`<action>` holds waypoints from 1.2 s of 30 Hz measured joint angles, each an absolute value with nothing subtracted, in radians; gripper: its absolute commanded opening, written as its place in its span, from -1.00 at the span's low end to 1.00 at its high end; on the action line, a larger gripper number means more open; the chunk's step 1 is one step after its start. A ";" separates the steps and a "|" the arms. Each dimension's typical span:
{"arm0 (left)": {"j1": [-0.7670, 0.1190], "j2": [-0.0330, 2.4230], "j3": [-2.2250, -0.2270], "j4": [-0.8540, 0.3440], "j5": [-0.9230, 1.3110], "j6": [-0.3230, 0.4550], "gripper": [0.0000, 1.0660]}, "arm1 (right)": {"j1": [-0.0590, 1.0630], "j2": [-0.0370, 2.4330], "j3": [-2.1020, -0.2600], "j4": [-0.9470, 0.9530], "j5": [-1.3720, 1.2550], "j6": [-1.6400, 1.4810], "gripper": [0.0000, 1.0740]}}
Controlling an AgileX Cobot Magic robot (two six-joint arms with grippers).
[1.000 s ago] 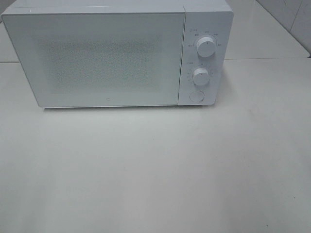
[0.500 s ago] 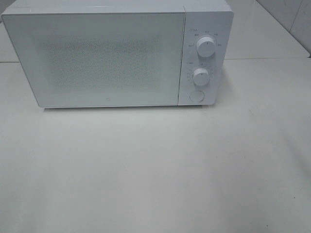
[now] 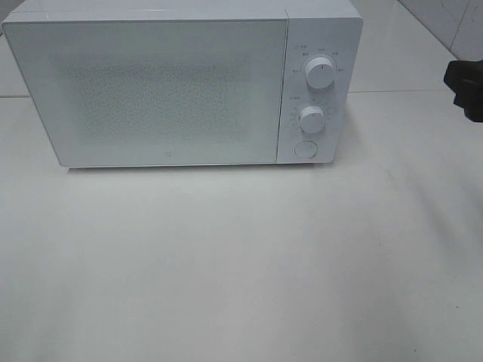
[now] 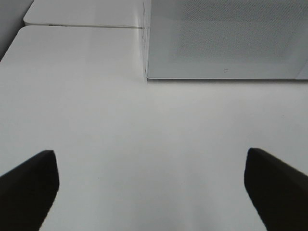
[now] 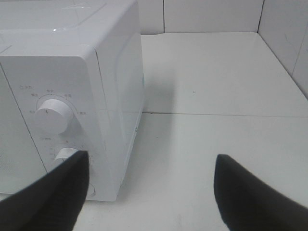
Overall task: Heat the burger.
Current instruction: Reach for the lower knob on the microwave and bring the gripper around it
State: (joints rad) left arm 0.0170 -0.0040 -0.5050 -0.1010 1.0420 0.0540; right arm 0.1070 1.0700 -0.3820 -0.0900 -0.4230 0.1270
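As the right claw [image 5: 150, 159] gapes right of the microwave [image 3: 151, 90], tabletop [image 3: 241, 256] lies open

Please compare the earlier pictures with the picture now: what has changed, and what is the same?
A dark part of the right arm has come into the high view at its right edge, to the right of the microwave. Nothing was taken hold of or let go. The microwave, its shut door and both knobs stayed as they were.
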 measured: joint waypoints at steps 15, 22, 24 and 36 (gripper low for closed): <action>0.017 -0.004 -0.505 -0.101 1.042 0.054 0.83 | 0.248 1.369 -0.337 0.288 -0.803 -0.206 0.32; 0.017 -0.004 -0.505 -0.101 1.042 0.054 0.83 | 0.415 1.460 -0.330 0.492 -0.956 -0.289 0.32; 0.017 -0.004 -0.505 -0.101 1.042 0.054 0.83 | 0.500 1.503 -0.330 0.577 -1.043 -0.298 0.32; 0.017 -0.004 -0.505 -0.101 1.042 0.054 0.83 | 0.735 1.652 -0.399 0.848 -1.206 -0.327 0.32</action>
